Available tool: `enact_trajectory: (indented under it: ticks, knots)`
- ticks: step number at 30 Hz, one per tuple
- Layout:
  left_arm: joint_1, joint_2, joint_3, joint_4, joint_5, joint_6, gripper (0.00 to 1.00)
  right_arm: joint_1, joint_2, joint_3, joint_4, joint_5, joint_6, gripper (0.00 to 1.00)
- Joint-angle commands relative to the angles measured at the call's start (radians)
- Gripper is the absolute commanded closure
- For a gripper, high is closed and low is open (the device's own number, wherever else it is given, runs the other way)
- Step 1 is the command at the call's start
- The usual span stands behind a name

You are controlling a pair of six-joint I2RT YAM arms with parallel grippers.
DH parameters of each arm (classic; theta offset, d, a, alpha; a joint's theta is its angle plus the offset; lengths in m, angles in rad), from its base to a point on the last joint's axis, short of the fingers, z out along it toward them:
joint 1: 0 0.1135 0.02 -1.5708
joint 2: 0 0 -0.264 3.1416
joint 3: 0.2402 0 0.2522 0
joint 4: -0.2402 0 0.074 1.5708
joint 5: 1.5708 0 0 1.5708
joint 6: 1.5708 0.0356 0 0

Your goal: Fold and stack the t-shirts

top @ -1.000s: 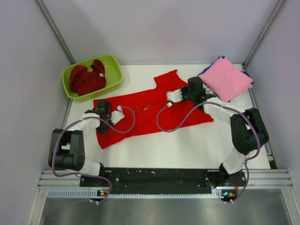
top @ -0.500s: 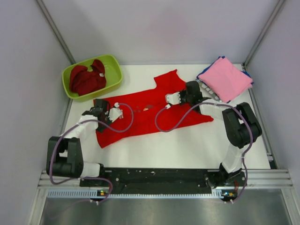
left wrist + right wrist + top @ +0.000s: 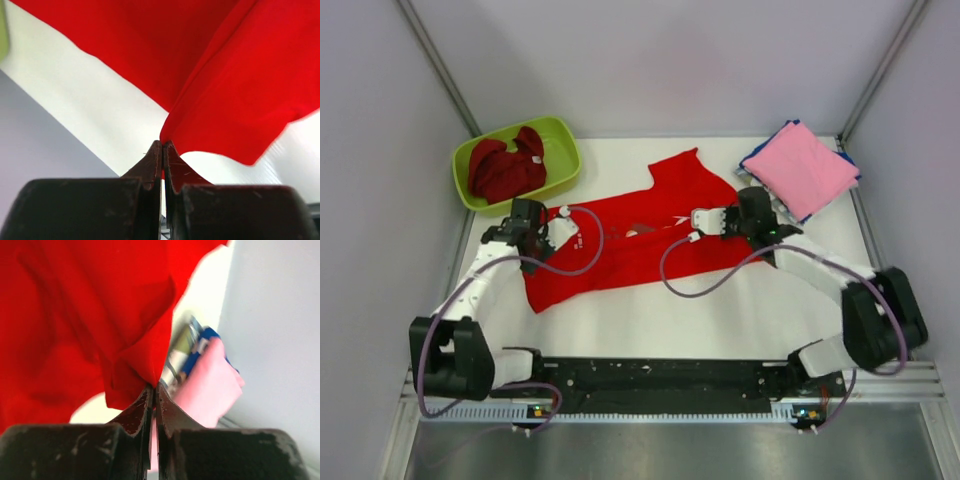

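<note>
Pinching bright red tee [image 3: 620,262]: L hand [image 3: 162,146], R hand [image 3: 154,388] both clamped; long axis runs left-right, neck end unclear.

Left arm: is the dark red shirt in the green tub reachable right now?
Likely not yet: left gripper is shut on the bright red tee. Otherwise the tub sits close, open-topped, nothing between.

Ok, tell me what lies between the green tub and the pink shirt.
An upper corner of the bright red t-shirt, bare white table either side; top view shows it.
</note>
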Motion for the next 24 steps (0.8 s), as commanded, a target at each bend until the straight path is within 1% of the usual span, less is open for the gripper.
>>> enact_trajectory:
  ticks: [1, 5, 8, 11, 15, 17, 19, 20, 22, 24]
  knots:
    - [0.002, -0.143, 0.098, -0.239, 0.122, 0.001, 1.0, 0.002, -0.339, -0.034, -0.263, -0.064, 0.131, 1.0]
    - [-0.003, -0.252, 0.089, -0.394, 0.248, 0.031, 1.0, 0.062, -0.519, -0.022, -0.559, -0.033, 0.196, 1.0]
    - [-0.009, -0.349, 0.049, -0.457, 0.265, 0.049, 1.0, 0.129, -0.623, -0.024, -0.77, -0.017, 0.24, 1.0]
    - [-0.01, -0.439, 0.045, -0.521, 0.277, 0.058, 1.0, 0.192, -0.72, -0.053, -0.892, -0.014, 0.329, 1.0]
    - [-0.01, -0.557, 0.101, -0.638, 0.32, 0.063, 1.0, 0.24, -0.819, -0.044, -1.034, -0.035, 0.404, 1.0]
    - [-0.01, -0.611, 0.094, -0.661, 0.339, 0.073, 1.0, 0.242, -0.858, -0.042, -1.082, -0.066, 0.414, 1.0]
    - [-0.01, -0.663, 0.039, -0.628, 0.362, 0.086, 1.0, 0.242, -0.892, -0.06, -1.092, -0.072, 0.391, 1.0]
    - [-0.01, -0.675, 0.016, -0.603, 0.368, 0.08, 1.0, 0.242, -0.893, -0.073, -1.082, -0.101, 0.369, 1.0]
    - [-0.01, -0.659, -0.026, -0.549, 0.37, 0.055, 1.0, 0.242, -0.87, -0.09, -1.034, -0.101, 0.343, 1.0]
    - [-0.01, -0.61, -0.046, -0.477, 0.344, 0.028, 1.0, 0.242, -0.831, -0.096, -0.942, -0.083, 0.32, 1.0]
